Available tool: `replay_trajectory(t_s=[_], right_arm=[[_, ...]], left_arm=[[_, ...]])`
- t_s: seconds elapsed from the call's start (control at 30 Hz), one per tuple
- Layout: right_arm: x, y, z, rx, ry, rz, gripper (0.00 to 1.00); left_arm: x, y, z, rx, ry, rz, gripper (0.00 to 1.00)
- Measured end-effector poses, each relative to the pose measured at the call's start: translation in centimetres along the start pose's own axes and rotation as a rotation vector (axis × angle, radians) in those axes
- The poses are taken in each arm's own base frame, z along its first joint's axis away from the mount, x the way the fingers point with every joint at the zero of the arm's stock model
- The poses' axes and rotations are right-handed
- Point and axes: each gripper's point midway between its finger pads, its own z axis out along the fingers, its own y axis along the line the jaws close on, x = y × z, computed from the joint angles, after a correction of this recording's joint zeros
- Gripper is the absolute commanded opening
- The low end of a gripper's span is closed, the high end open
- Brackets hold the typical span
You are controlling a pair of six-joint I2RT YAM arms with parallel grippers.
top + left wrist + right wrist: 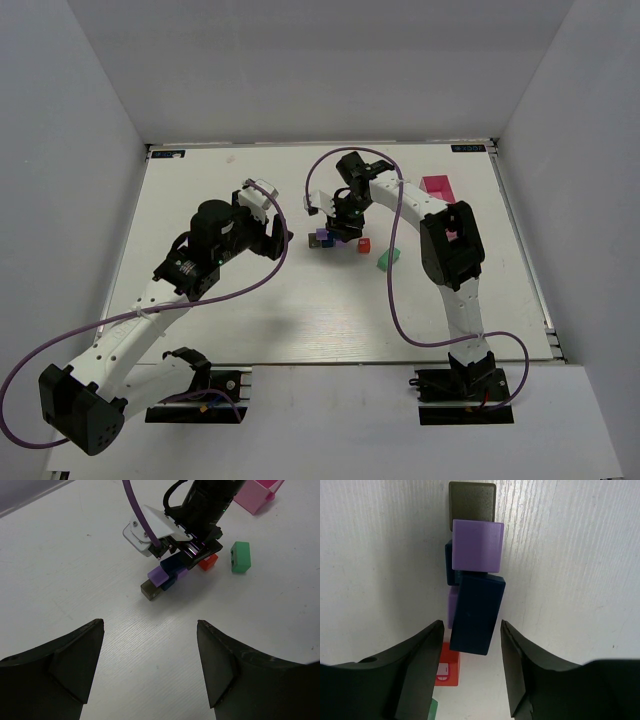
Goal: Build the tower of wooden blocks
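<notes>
Wooden blocks form a low block tower point(325, 238) near the middle of the white table point(300, 320), a little toward the far side. At its base lie a dark grey block point(472, 499) and other blue and purple pieces. A purple block point(477, 545) lies over them, and a long dark blue block point(477, 615) lies on top, slightly askew. A red block point(364, 245) sits just beside the tower on the right, and a green block point(388, 259) lies alone a little further right and nearer the arms. A pink tray point(437, 186) stands toward the far right corner.

The right arm rises from its base, bends at a high elbow and arches over to the left. Its wrist points steeply down, so the right gripper point(345, 228) hangs directly over the tower. Its jaws are apart and straddle the near end of the dark blue block. A sliver of gap shows on one side; the other finger is right at the block's edge, and I cannot tell whether it touches.

The left arm stretches diagonally from its base toward the centre, a purple cable point(150, 312) looping beneath it. The left gripper point(150, 627) faces the tower from the left, near it but apart, with its jaws wide and nothing between them.
</notes>
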Motion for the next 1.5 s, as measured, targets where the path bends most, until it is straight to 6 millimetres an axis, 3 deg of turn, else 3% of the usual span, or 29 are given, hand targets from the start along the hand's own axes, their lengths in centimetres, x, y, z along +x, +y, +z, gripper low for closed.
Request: replay_trajectory(t_s=[0.13,0.2,0.23,0.27,0.73,1.03,1.5], right_arm=[[0.0,0.0,0.0,0.000,0.000,0.002,0.63],[0.0,0.0,0.0,0.000,0.000,0.003,0.73],[0.0,0.0,0.0,0.000,0.000,0.005,0.90],[0.0,0.1,0.0,0.000,0.000,0.008,0.90],[0.5,0.2,0.3,-0.003,0.016,0.007,0.90],[0.7,-0.1,0.5,0.016,0.022,0.008,0.74],[1.1,-0.2,0.5,0.022,0.039,0.008,0.63]], left_arm=[[0.0,0.0,0.0,0.000,0.000,0.000,0.85],[0.0,0.0,0.0,0.000,0.000,0.000,0.85],[0.0,0.0,0.0,0.000,0.000,0.000,0.85],[0.0,0.0,0.0,0.000,0.000,0.000,0.85],[0.0,0.0,0.0,-0.001,0.000,0.000,0.85],[0.0,0.0,0.0,-0.001,0.000,0.000,0.85],[0.0,0.0,0.0,-0.001,0.000,0.000,0.85]])
